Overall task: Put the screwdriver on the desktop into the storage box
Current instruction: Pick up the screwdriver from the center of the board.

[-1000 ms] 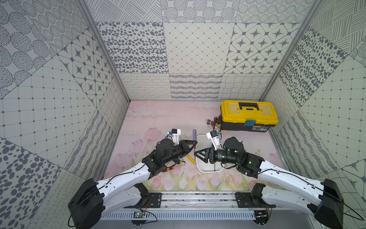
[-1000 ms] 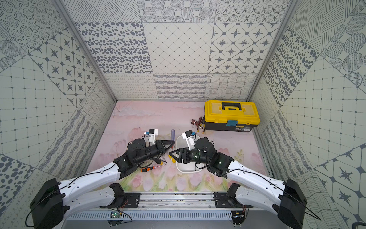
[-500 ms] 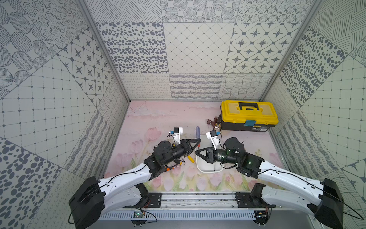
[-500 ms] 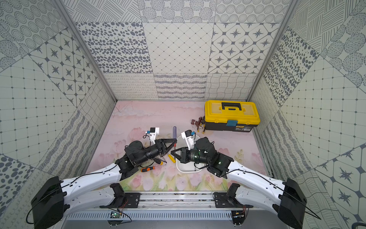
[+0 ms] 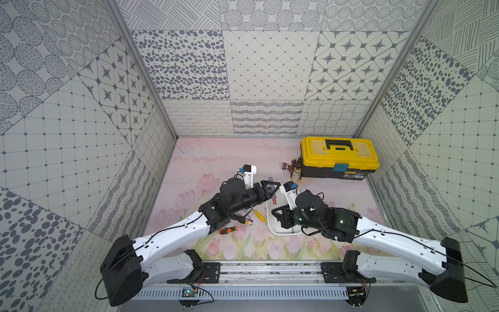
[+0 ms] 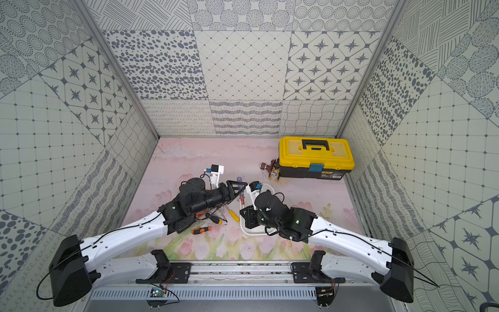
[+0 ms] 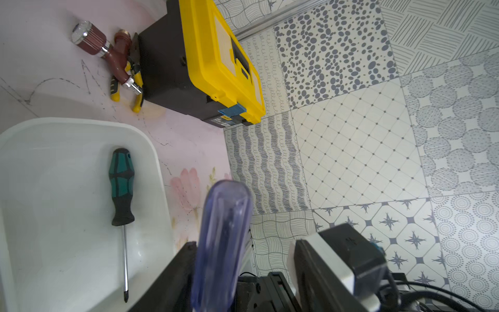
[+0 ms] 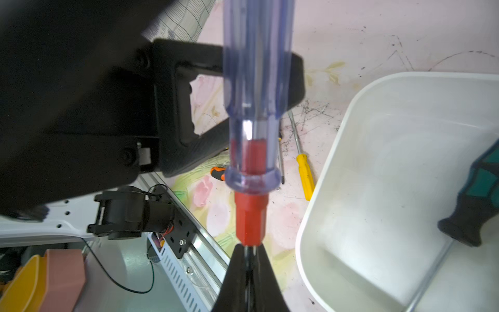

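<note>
Pink tulip-print desktop [image 5: 216, 162] was scratched | yellow toolbox [image 5: 339, 151] sat at 1 o'clock from storage box [image 5: 280, 232] | left gripper [image 5: 271, 186] was slack, jaws apart round the clear handle | right gripper [image 8: 249, 247] was clenched on the shaft | screwdriver [image 5: 273, 198] hung over the box's 11 o'clock corner | green screwdriver [image 7: 121, 183] lay inside | yellow screwdriver [image 5: 259, 215] lay at 9 o'clock.

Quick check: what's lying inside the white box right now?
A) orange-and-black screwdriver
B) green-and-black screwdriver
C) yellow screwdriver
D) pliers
B: a green-and-black screwdriver lies on the floor of the white box, while the yellow screwdriver and the pliers lie on the desktop outside it.
</note>
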Action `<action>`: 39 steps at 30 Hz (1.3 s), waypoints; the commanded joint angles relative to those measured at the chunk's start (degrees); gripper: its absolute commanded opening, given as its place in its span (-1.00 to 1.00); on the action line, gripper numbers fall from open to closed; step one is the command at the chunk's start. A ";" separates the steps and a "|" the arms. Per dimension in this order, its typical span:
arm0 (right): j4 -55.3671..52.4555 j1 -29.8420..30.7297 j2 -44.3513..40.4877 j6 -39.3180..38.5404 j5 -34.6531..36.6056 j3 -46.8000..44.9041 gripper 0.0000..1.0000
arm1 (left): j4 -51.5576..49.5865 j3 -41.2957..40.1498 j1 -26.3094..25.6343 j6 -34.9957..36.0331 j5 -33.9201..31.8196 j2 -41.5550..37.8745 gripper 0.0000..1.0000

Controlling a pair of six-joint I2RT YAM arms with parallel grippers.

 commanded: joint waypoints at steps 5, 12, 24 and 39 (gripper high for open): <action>-2.88 1.69 1.28 -2.13 5.46 2.71 -1.00 | -10.33 3.48 -0.12 7.97 -1.46 2.72 -0.69; 0.52 1.48 -2.07 -2.00 2.34 0.67 -0.86 | -8.05 1.86 -0.10 7.22 -0.96 2.95 -1.00; 19.39 -12.11 -16.53 6.90 -23.85 -14.25 0.39 | 19.12 -7.30 2.78 -3.21 15.29 4.86 -1.00; 19.13 -13.13 -13.22 7.01 -22.54 -13.82 0.07 | 32.37 -10.47 2.78 -8.04 20.98 6.60 -1.00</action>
